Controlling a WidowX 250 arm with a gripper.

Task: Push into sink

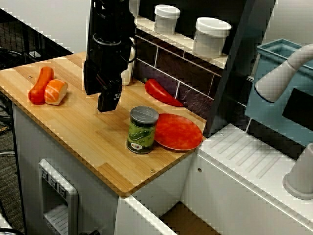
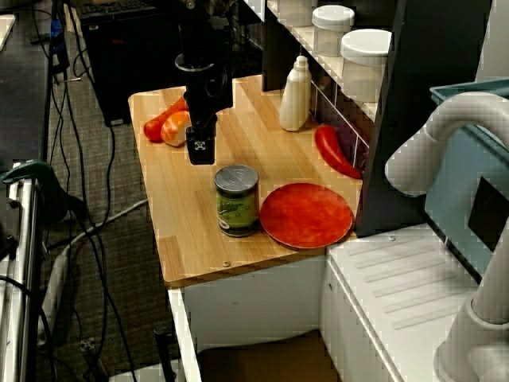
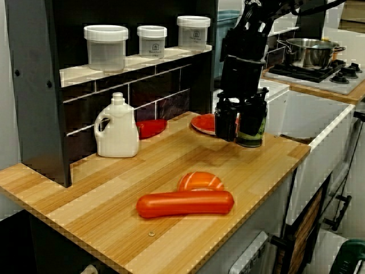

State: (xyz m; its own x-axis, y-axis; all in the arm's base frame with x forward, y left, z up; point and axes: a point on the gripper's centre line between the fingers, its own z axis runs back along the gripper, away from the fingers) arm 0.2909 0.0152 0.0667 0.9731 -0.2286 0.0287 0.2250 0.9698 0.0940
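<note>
A green-labelled can [image 1: 142,129] with a grey lid stands upright on the wooden counter, just left of a red plate [image 1: 178,131]. My black gripper [image 1: 100,98] hangs over the counter to the can's left, a short gap away and not touching it. In the side view the gripper [image 3: 242,123] looks open, with the can [image 3: 252,128] showing behind its fingers. The overhead view shows the gripper [image 2: 200,151] up and left of the can [image 2: 237,200]. The sink [image 1: 183,219], with its white rim and brownish floor, lies below the counter's right end.
A red pepper [image 1: 161,92] and a white bottle [image 2: 295,95] sit along the back wall. A red sausage [image 1: 39,84] and an orange piece [image 1: 55,91] lie at the counter's left end. The ribbed drainboard [image 1: 244,152], the grey faucet [image 1: 283,73] and the blue bin [image 1: 274,105] are at the right.
</note>
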